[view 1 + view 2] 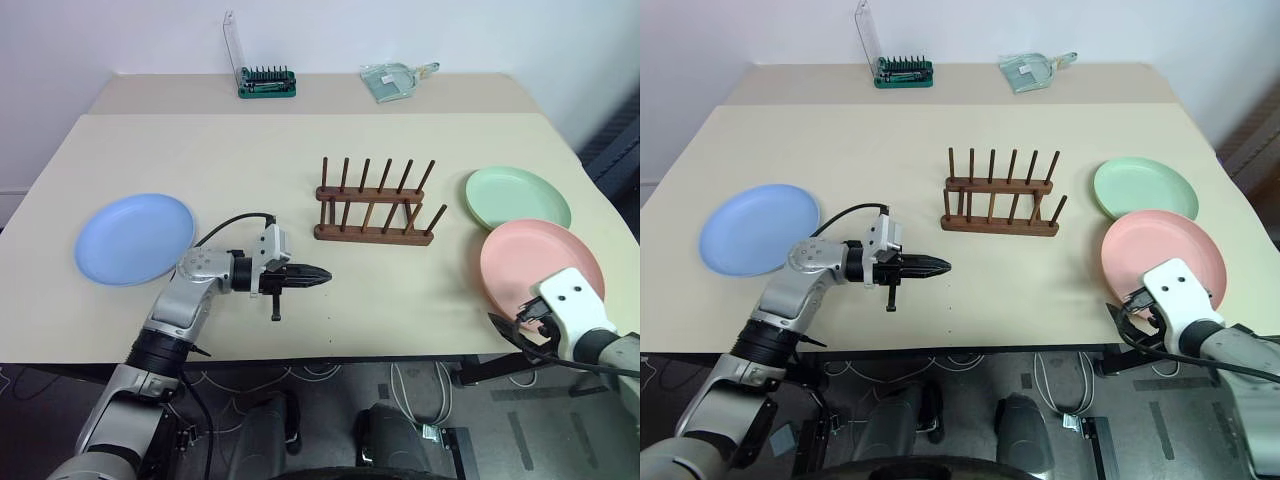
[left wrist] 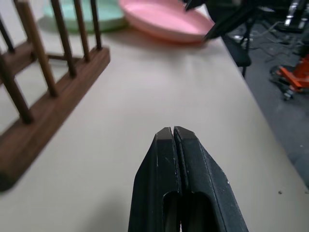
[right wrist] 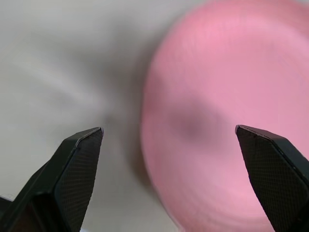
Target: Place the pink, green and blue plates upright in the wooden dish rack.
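Note:
The wooden dish rack point(image 1: 375, 205) stands empty at the table's middle. The blue plate point(image 1: 135, 238) lies flat at the left. At the right, the green plate point(image 1: 517, 197) lies flat, and the pink plate point(image 1: 540, 262) lies just in front of it, overlapping its near rim. My left gripper point(image 1: 322, 279) is shut on nothing, points right, and hovers over the table in front of the rack's left end. My right gripper point(image 3: 169, 133) is wide open at the pink plate's near-left rim by the table's front edge, holding nothing.
A green tray of screwdriver bits point(image 1: 267, 82) with a raised clear lid sits at the back. A clear plastic dustpan point(image 1: 393, 78) lies to its right. The table's front edge point(image 1: 330, 356) runs just below both grippers.

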